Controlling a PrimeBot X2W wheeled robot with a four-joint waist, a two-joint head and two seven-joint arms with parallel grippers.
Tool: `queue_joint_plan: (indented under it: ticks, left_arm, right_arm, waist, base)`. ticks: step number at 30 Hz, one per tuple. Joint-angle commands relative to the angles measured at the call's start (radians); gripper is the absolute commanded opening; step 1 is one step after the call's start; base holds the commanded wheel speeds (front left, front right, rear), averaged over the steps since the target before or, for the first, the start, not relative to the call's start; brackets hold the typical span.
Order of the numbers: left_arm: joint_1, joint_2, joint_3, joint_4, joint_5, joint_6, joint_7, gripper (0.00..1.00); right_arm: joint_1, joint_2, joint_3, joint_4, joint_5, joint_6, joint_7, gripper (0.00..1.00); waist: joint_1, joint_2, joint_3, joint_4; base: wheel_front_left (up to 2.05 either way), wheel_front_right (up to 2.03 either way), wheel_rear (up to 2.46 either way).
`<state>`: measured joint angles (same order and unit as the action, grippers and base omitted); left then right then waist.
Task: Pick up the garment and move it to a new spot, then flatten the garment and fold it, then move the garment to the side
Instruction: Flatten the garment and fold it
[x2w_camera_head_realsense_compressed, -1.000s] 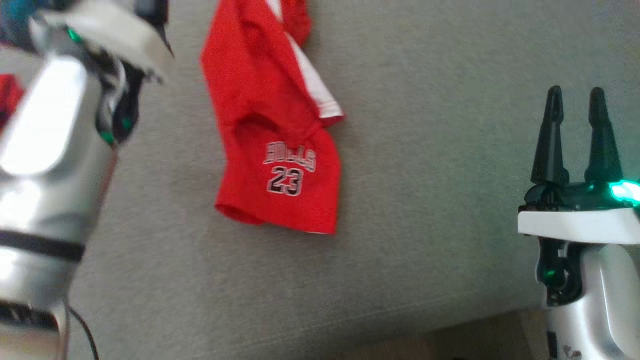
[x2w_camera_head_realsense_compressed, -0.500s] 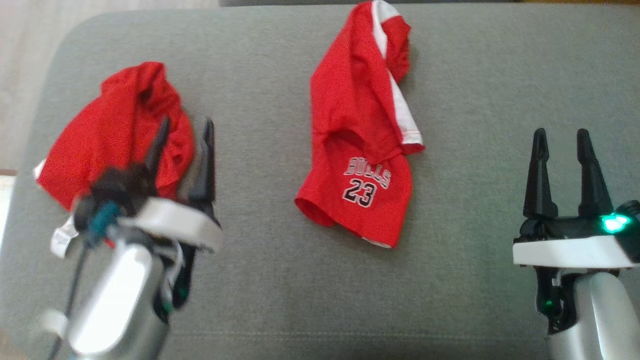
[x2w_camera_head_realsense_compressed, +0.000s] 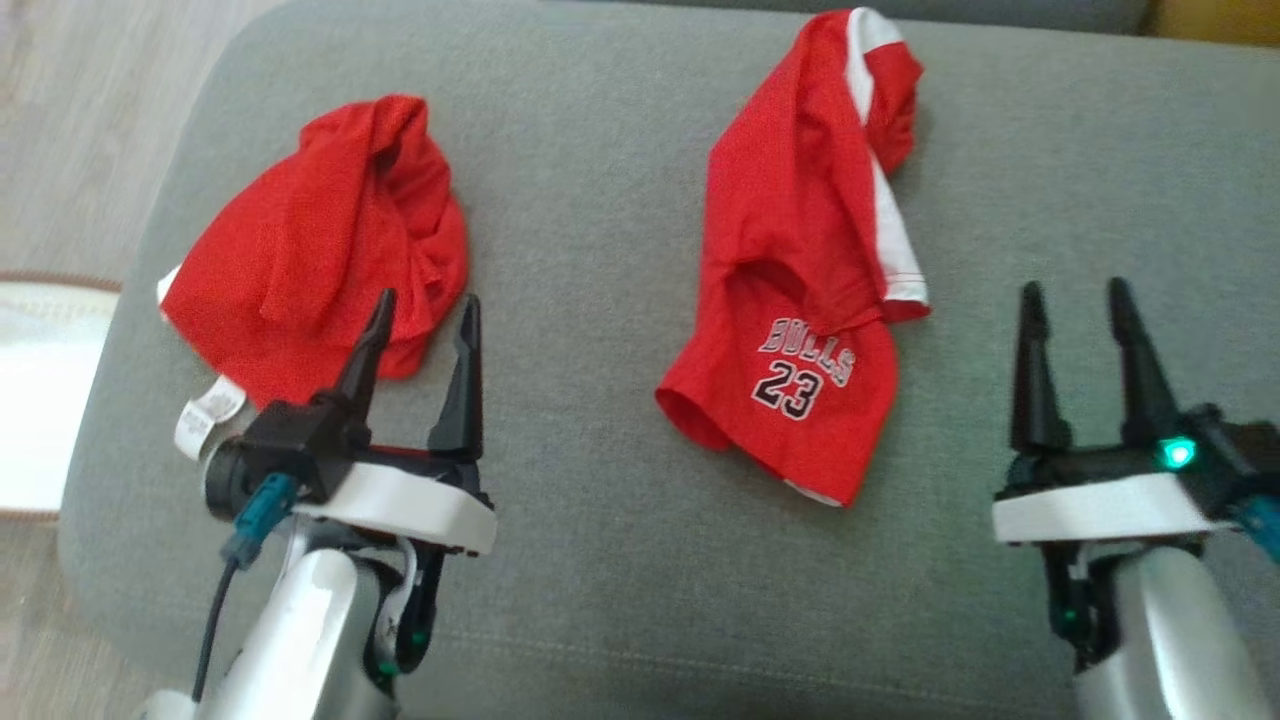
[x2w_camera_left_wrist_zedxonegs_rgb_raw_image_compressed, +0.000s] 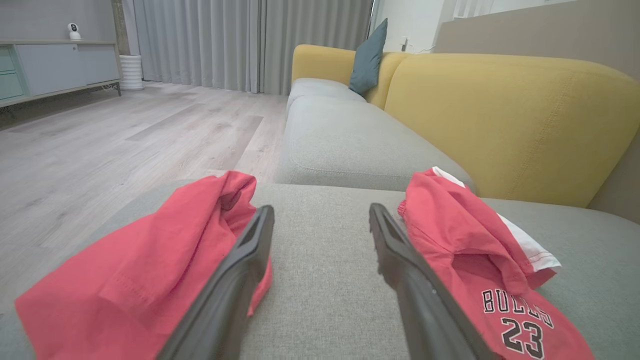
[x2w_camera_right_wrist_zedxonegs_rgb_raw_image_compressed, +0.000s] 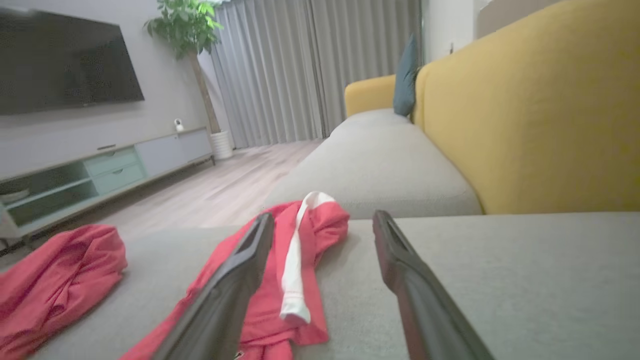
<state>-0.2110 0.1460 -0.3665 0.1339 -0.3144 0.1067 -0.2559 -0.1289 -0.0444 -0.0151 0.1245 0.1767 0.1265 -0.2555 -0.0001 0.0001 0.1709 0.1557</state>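
On the grey cushion (x2w_camera_head_realsense_compressed: 600, 150) before us, crumpled red jersey (x2w_camera_head_realsense_compressed: 800, 300), second red garment (x2w_camera_head_realsense_compressed: 320, 240) beside our left tool (x2w_camera_head_realsense_compressed: 427, 298), right tool (x2w_camera_head_realsense_compressed: 1074, 288) apart, both spread

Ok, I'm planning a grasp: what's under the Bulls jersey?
The jersey lies crumpled on the grey cushion, which shows all around it. Anything beneath its folds is covered.

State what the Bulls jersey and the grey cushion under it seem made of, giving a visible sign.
Bulls jersey: likely thin synthetic mesh, matt; fine dotted texture, limp folds.
Grey cushion: woven upholstery fabric, matt; visible weave, stitched seam.
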Motion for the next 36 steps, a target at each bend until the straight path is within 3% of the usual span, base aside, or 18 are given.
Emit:
queue_joint_plan:
  ticks: [1, 7, 18, 19, 20, 27, 36]
  left_arm:
    - [-0.031, -0.007, 0.051, -0.023, 0.015, -0.013, -0.006, 1.00]
    - [-0.037, -0.048, 0.078, 0.001, 0.041, -0.060, -0.006, 1.00]
    - [-0.041, -0.084, 0.113, 0.031, 0.064, -0.106, -0.006, 1.00]
    - [-0.040, -0.086, 0.118, 0.032, 0.066, -0.109, -0.006, 1.00]
    - [-0.040, -0.087, 0.123, 0.033, 0.068, -0.111, -0.006, 1.00]
    - [-0.026, -0.093, 0.155, 0.042, 0.081, -0.119, -0.006, 1.00]
    - [-0.007, -0.095, 0.162, 0.031, 0.084, -0.122, -0.006, 1.00]
  right_arm:
    - [-0.058, -0.006, 0.044, 0.007, -0.016, 0.004, -0.006, 1.00]
    - [-0.159, -0.006, 0.090, 0.190, -0.042, 0.004, 0.005, 1.00]
    - [-0.314, -0.006, 0.007, 0.453, -0.108, 0.004, 0.005, 1.00]
    - [-0.325, -0.006, 0.015, 0.475, -0.104, 0.004, 0.005, 0.29]
    - [-0.335, -0.006, 0.023, 0.489, -0.101, 0.004, 0.004, 0.00]
    - [-0.362, -0.006, 0.059, 0.473, -0.066, 0.004, -0.005, 0.00]
    - [-0.368, -0.006, -0.102, 0.322, -0.236, 0.004, 0.024, 0.00]
  waist:
    - [0.0001, -0.0001, 0.028, 0.030]
    - [0.0001, -0.0001, 0.079, 0.084]
    - [0.0001, -0.0001, 0.124, 0.140]
    - [0.0001, -0.0001, 0.124, 0.140]
    - [0.0001, -0.0001, 0.124, 0.139]
    - [0.0001, -0.0001, 0.084, 0.098]
    - [0.0001, -0.0001, 0.040, 0.047]
  base:
    - [0.00, 0.00, 0.00]
    - [0.00, 0.00, 0.00]
    - [0.00, 0.00, 0.00]
    - [0.00, 0.00, 0.00]
    - [0.00, 0.00, 0.00]
    - [0.00, 0.00, 0.00]
    - [0.00, 0.00, 0.00]
